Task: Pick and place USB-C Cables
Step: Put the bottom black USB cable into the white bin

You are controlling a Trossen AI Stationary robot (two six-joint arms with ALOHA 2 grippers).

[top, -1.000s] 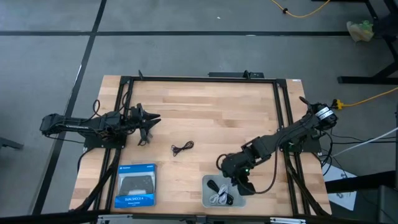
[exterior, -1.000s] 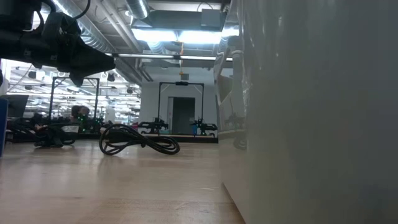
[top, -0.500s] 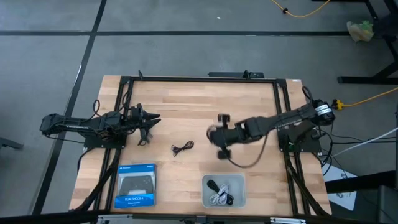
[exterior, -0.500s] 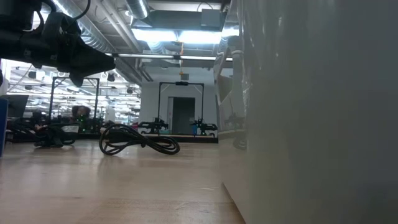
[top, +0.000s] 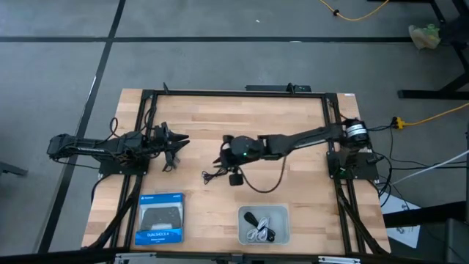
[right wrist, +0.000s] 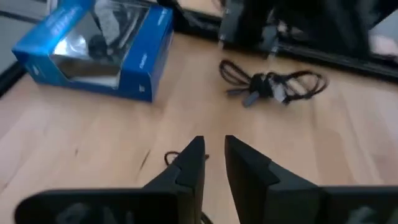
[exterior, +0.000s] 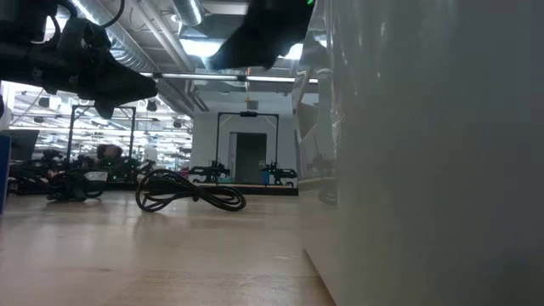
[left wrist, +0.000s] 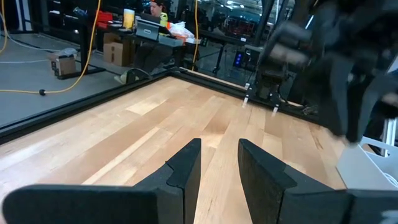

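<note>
One black USB-C cable bundle (top: pixel 214 174) lies loose on the wood at the table's middle; it also shows in the low view (exterior: pixel 189 191) and the right wrist view (right wrist: pixel 273 84). Two more bundles, one black and the other pale (top: pixel 258 229), lie in the grey tray (top: pixel 286 211). My right gripper (top: pixel 224 157) hangs above the table just on the far-right side of the loose cable. Its fingers (right wrist: pixel 214 155) stand slightly apart and hold nothing. My left gripper (top: pixel 178 144) waits at the table's left side, fingers (left wrist: pixel 219 163) a little apart.
A blue boxed game controller (top: pixel 160 218) lies near the table's near-left corner, also seen in the right wrist view (right wrist: pixel 99 50). The grey tray sits at the near edge, right of centre, and fills the right of the low view (exterior: pixel 442 170). Bare wood lies around the loose cable.
My right arm has swung away from the grey tray at the near edge. It went toward the far edge, then stretched left across the table's middle, and is now beside the loose black cable. The cable has not moved.
</note>
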